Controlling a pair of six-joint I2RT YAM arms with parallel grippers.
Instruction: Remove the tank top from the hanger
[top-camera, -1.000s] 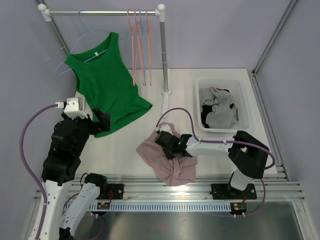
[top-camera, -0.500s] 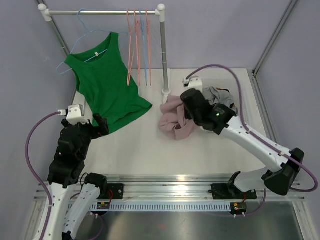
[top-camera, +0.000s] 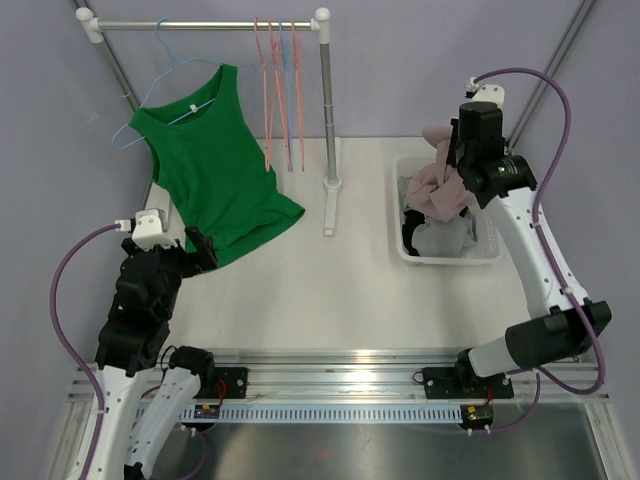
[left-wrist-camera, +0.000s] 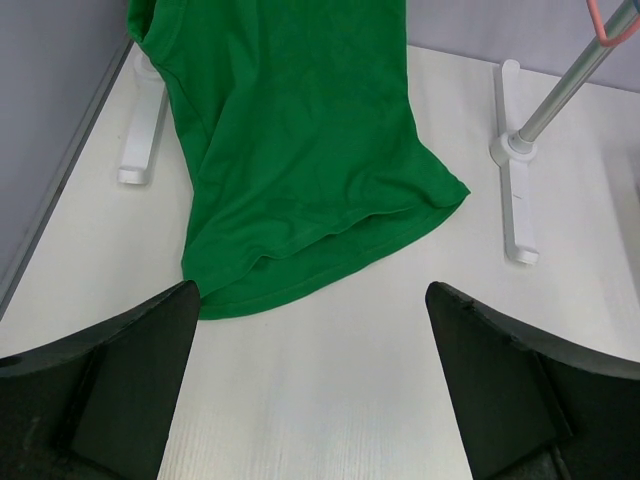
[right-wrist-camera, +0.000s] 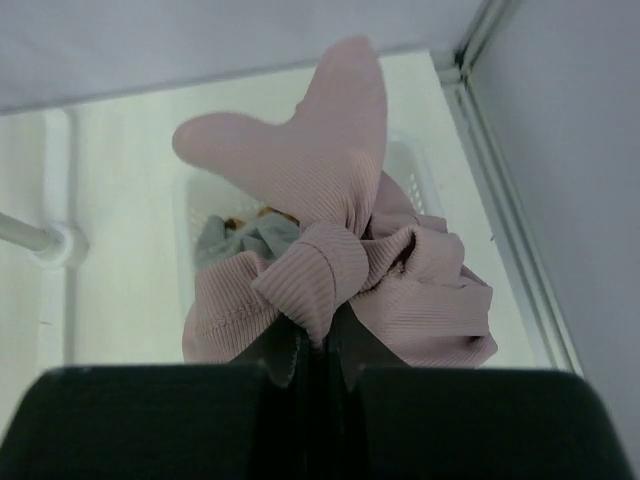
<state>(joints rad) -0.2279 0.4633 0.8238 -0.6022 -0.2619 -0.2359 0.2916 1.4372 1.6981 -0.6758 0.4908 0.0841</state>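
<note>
The green tank top (top-camera: 215, 170) hangs on a light blue hanger (top-camera: 165, 60) at the left of the rail, its hem resting on the table. It also shows in the left wrist view (left-wrist-camera: 300, 150). My left gripper (top-camera: 200, 245) is open and empty just in front of the hem; the jaws stand wide apart in the left wrist view (left-wrist-camera: 310, 400). My right gripper (top-camera: 452, 165) is shut on a pink ribbed garment (top-camera: 440, 180) and holds it above the white basket (top-camera: 490, 255). The pink garment fills the middle of the right wrist view (right-wrist-camera: 340, 270).
Several pink and blue empty hangers (top-camera: 280, 90) hang near the right post (top-camera: 326, 100) of the rail. The rack's white feet (left-wrist-camera: 515, 190) lie on the table. The basket holds grey and black clothes (top-camera: 440, 235).
My right arm has carried the pink garment from the table's middle up and right, over the basket. My left gripper has barely moved.
</note>
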